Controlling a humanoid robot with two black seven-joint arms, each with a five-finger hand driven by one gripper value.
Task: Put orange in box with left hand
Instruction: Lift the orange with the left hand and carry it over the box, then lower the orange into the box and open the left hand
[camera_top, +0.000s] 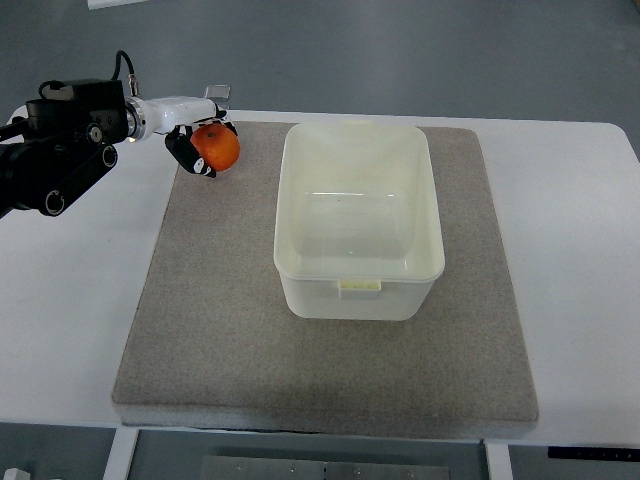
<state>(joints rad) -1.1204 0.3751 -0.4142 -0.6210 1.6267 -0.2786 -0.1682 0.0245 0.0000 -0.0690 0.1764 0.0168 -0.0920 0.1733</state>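
The orange is at the back left of the grey mat, wrapped by the black fingers of my left hand. The left arm comes in from the left edge, and its hand is shut on the orange. I cannot tell whether the orange rests on the mat or is just above it. The box is a cream plastic tub standing open and empty in the middle of the mat, to the right of the orange. My right hand is not in view.
The grey mat lies on a white table. A small silver fitting shows at the mat's back left corner. The table's front edge runs along the bottom of the view.
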